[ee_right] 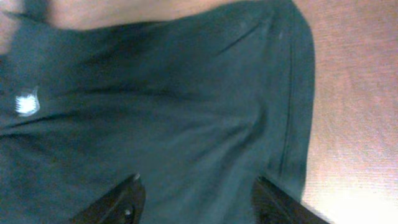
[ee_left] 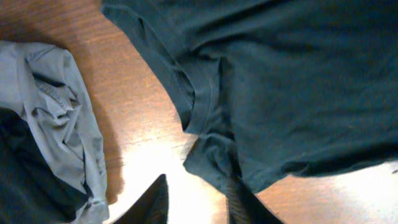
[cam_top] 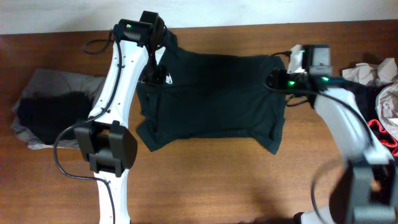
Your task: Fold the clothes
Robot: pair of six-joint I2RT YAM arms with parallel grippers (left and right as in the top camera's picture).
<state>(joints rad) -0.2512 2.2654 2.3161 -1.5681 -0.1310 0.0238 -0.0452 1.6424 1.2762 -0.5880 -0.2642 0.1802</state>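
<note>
**Both grippers over the far edge of a black T-shirt on a wooden table**

A black T-shirt (cam_top: 211, 99) lies spread in the middle of the table (cam_top: 217, 180), closer to the far edge. It forms a rough rectangle, and its two near corners flare outward and look rumpled. A small white logo (ee_right: 25, 102) shows near its far left corner.

The left gripper (ee_left: 198, 190) sits above the shirt's far left corner. Its fingers are apart with bare wood showing between them, and a sleeve tip lies on the table well below them, not pinched. The right gripper (ee_right: 196, 186) hangs over the far right corner with its fingers spread wide, holding nothing.

A grey and black garment heap (cam_top: 46, 109) rests by the left edge, apart from the shirt. More clothes (cam_top: 382, 81), one red-trimmed, are piled at the right edge.

The step in hand looks like setting up the next fold. To do it well, lower the left gripper to the shirt before closing it. Pinch matching corners at the same height. Carry both sides over together so the edges line up, and flatten the flared near corners before pressing the fold.
</note>
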